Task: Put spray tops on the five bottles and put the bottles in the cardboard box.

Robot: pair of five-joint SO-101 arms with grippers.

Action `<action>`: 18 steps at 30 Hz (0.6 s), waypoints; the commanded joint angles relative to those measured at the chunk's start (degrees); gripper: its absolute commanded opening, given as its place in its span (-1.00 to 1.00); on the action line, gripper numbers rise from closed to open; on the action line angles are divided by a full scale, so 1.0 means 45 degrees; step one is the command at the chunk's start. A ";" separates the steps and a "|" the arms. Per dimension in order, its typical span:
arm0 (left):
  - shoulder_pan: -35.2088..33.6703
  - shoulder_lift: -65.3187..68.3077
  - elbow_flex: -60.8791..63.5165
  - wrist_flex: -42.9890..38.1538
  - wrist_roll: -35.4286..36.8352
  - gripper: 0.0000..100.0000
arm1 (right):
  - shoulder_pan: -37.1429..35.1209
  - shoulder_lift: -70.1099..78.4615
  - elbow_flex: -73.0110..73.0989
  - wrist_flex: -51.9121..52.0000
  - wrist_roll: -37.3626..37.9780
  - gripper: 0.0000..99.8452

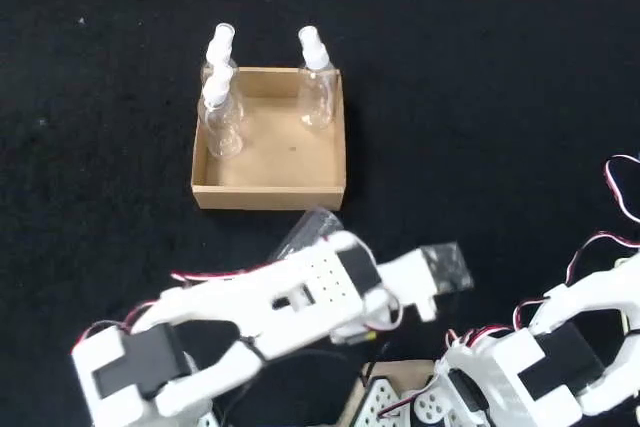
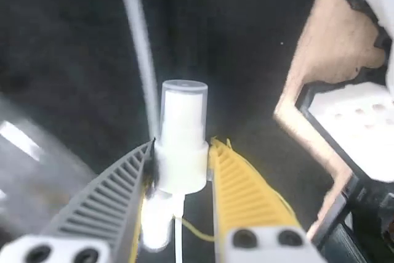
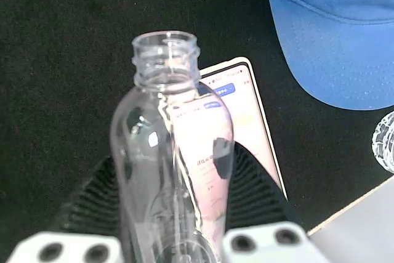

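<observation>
Down at the table's near edge, my left gripper [image 2: 180,155] pinched a spray top [image 2: 182,143], and my right gripper [image 3: 169,198] clamped an open bottle [image 3: 166,146]. Three capped bottles [image 1: 222,119] stood in the cardboard box [image 1: 270,193]. Fourth capping, I judged: next, tube [image 2: 139,47] into neck [image 3: 166,53].

Soft, even light from above falls on the black table [image 1: 480,97], which swallows nearly all shadow. Bright highlights streak the bottle [image 3: 166,152], and the white spray top [image 2: 181,146] glares, washed out near its base.
</observation>
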 commanded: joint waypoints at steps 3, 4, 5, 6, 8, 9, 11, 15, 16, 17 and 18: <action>-0.2120 -0.3067 -0.1788 0.1153 -0.0039 -0.87 | -0.0195 -0.0186 -0.0830 -0.0039 -0.0508 -0.98; -0.2432 -0.3497 -0.1866 0.1153 -0.0039 -0.87 | -0.0313 -0.0186 -0.0830 0.0059 -0.0742 -0.98; -0.2667 -0.3966 -0.1924 0.1114 0.0020 -0.88 | -0.0488 -0.0186 -0.0830 0.0195 -0.0918 -0.98; -0.2842 -0.4435 -0.2042 0.1114 0.0039 -0.88 | -0.0703 -0.0186 -0.0830 0.0332 -0.1074 -0.98; -0.3194 -0.5490 -0.2413 0.1114 0.0059 -0.88 | -0.1231 -0.0322 -0.0967 0.0723 -0.1504 -0.98; -0.3350 -0.6017 -0.2589 0.1094 0.0059 -0.88 | -0.1446 -0.0498 -0.1045 0.0957 -0.1778 -0.98; -0.3897 -0.6994 -0.2921 0.0879 0.0078 -0.88 | -0.1895 -0.1123 -0.1026 0.1250 -0.2501 -0.98; -0.4894 -0.8713 -0.3311 -0.0723 0.0781 -0.88 | -0.3263 -0.3214 -0.0166 0.1368 -0.3888 -0.98; -0.5109 -0.9104 -0.3370 -0.1270 0.1250 -0.88 | -0.3790 -0.3800 0.0244 0.1368 -0.4161 -0.98; -0.5304 -0.9495 -0.3370 -0.1836 0.1719 -0.88 | -0.4317 -0.4386 0.0752 0.1289 -0.4435 -0.98; -0.5460 -0.9866 -0.3331 -0.2383 0.2149 -0.88 | -0.4884 -0.4972 0.1241 0.1270 -0.4708 -0.98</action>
